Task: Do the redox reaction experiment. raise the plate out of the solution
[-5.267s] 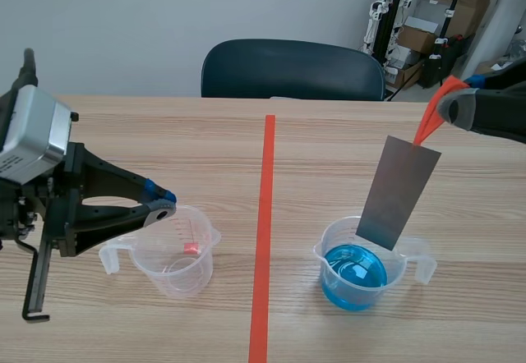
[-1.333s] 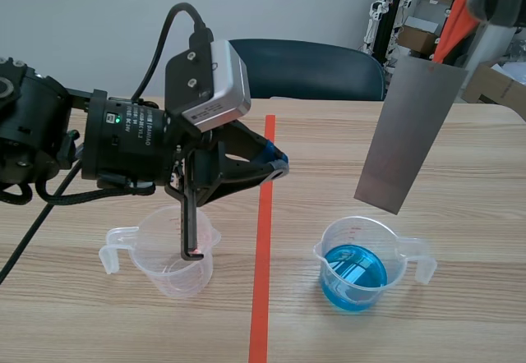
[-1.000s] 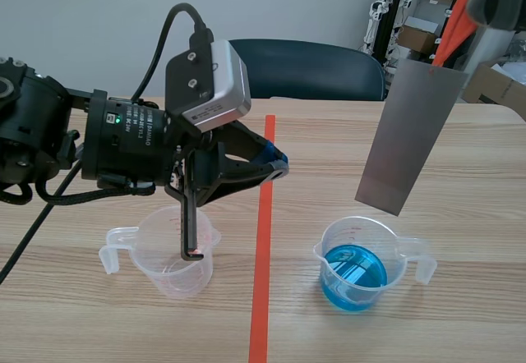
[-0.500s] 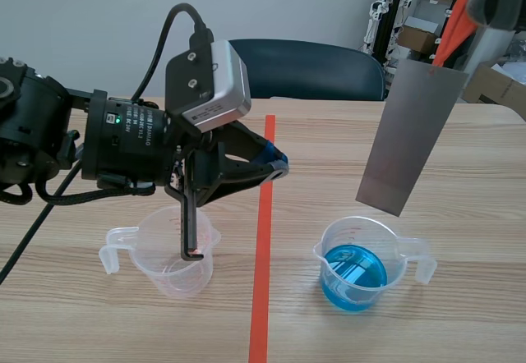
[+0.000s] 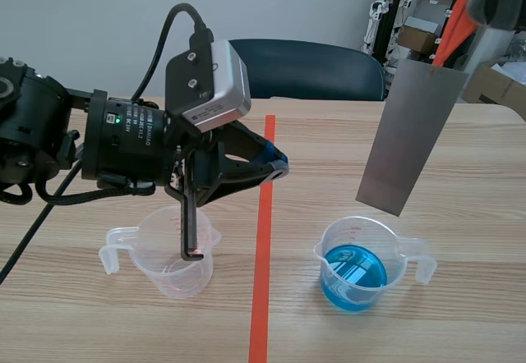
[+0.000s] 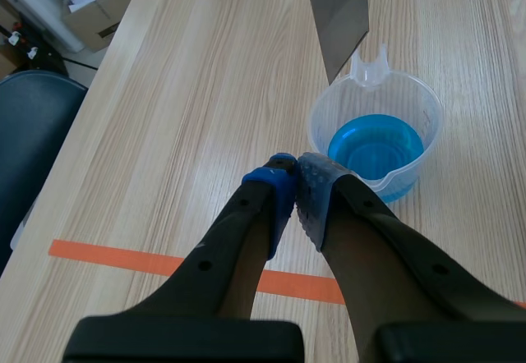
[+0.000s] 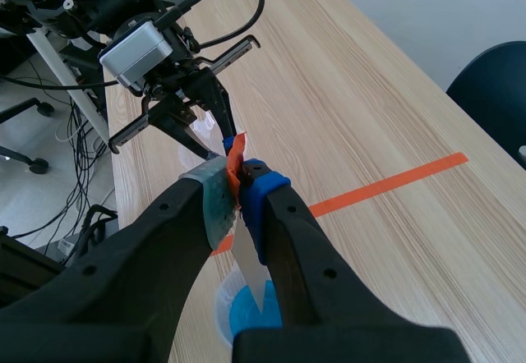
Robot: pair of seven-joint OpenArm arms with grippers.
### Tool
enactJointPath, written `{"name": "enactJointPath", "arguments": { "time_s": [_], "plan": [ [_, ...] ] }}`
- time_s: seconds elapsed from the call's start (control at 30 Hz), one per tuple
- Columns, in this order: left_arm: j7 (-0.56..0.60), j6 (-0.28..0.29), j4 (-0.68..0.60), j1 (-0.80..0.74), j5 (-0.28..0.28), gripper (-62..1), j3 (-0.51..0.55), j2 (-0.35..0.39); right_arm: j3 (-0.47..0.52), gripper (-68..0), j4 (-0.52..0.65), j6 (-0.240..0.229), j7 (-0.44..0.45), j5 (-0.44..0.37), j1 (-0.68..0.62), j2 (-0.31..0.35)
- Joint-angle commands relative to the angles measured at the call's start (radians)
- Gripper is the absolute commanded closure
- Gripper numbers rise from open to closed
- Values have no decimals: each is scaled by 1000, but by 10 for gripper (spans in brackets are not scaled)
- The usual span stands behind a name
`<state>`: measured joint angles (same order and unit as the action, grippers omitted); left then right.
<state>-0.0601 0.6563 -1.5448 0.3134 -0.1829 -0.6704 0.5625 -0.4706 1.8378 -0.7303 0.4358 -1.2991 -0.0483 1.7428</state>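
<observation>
Metal plate (image 5: 407,137) is hanging tilted, clear above the plastic beaker of blue solution (image 5: 357,264), its orange tab (image 7: 236,159) being pinched by the right gripper (image 7: 240,184). The left gripper (image 6: 294,184), fingers pressed together, is hovering near an empty beaker (image 5: 168,252).

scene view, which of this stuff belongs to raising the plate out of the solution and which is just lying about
Job: metal plate, hanging clear of the beaker of blue solution; right gripper, jaws shut on its orange tab.
Lying about: clear beaker; left gripper, jaws shut on nothing; chair.
</observation>
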Motion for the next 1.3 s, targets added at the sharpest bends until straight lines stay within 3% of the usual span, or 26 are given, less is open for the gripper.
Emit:
{"name": "enactJointPath", "arguments": {
  "time_s": [0.0, 1.27],
  "plan": [
    [7, -2, -12, 8, -8, -38, -3, -5, 25, 2, 8, -15, 15, -18, 14, 16],
    [-16, -2, -12, 8, -8, -39, -2, -5, 25, 2, 8, -15, 15, -18, 15, 15]
  ]
}}
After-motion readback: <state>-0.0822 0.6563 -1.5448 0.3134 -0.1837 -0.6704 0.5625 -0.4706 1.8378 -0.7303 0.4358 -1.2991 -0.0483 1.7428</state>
